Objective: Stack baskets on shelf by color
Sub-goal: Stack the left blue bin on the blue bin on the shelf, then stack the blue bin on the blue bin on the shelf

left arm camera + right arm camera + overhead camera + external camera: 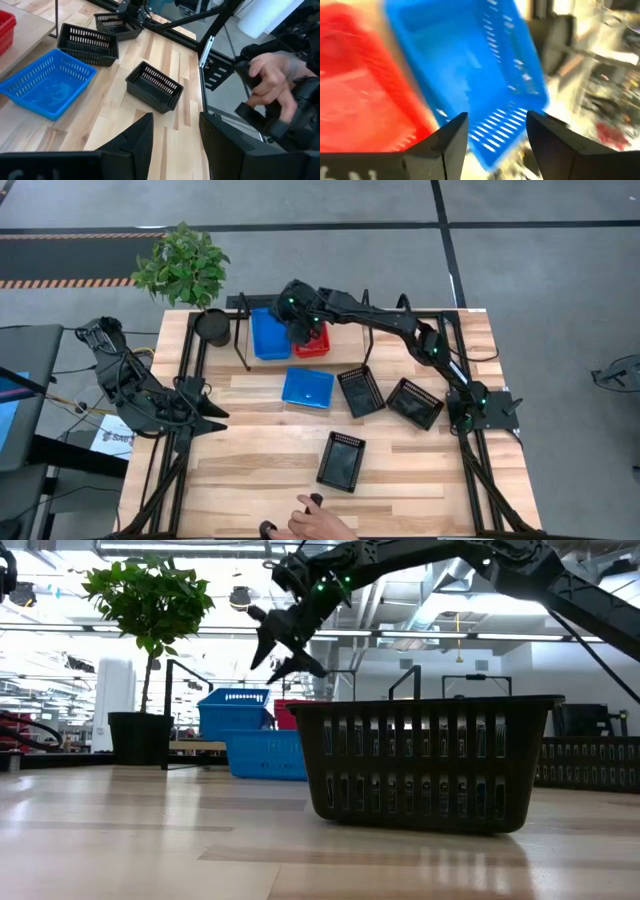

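On the shelf [190,747] at the table's far side sit a blue basket [270,333] and a red basket [315,342], side by side. My right gripper [495,120] hangs open just above them [290,648], with nothing between its fingers. A second blue basket [307,388] rests on its base on the tabletop in front of the shelf. Three black baskets [360,390], [415,402], [341,460] stand on the table. My left gripper [175,120] waits open at the table's left edge [212,415], holding nothing.
A round black pot [212,327] with a green plant [182,262] stands at the shelf's left end. A person's hand [322,523] on a dark controller shows at the table's near edge. Bare wood lies at the near left [240,470].
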